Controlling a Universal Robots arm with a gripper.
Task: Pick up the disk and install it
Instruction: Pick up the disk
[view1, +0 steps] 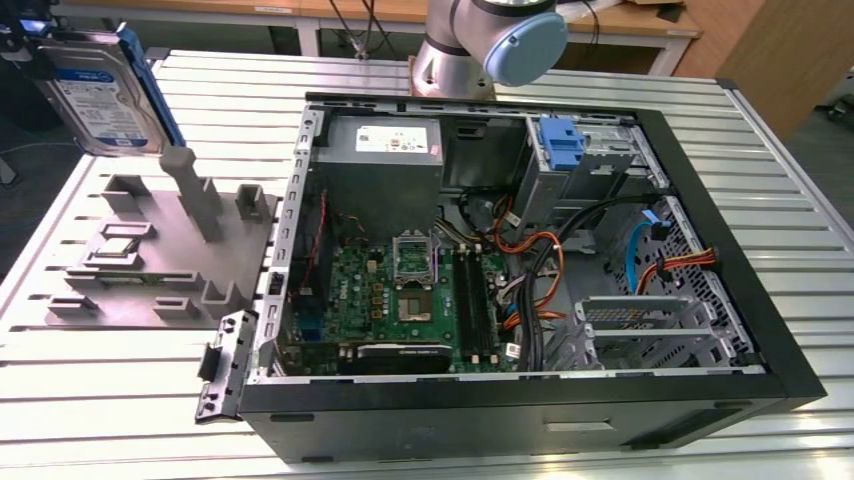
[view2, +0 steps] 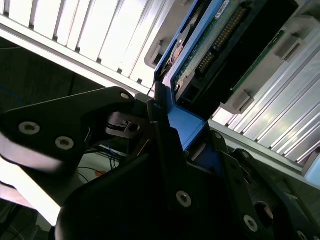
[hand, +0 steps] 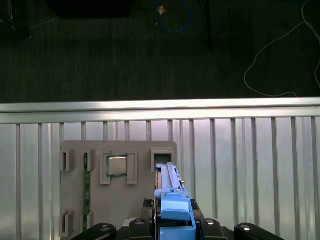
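The disk (view1: 96, 95), a grey hard drive with a blue-and-white label in a blue carrier bracket, hangs in the air at the exterior view's far left, above the grey fixture plate (view1: 147, 250). In the first wrist view my gripper (hand: 175, 224) is shut on the disk's blue bracket (hand: 175, 205), which stands on edge over the plate (hand: 115, 200). The second wrist view shows the disk's underside and connector (view2: 225, 45), with the black fingers (view2: 100, 115) clamped on the blue frame (view2: 185, 122).
An open computer case (view1: 787, 380) lies on the slatted metal table (view1: 120, 420), with motherboard (view1: 400, 290), power supply (view1: 384, 140), cables and a blue bracket (view1: 563, 150) in the drive bay. The plate holds a processor (hand: 117, 165) and a memory stick (hand: 86, 185). The arm's base (view1: 487, 40) stands behind the case.
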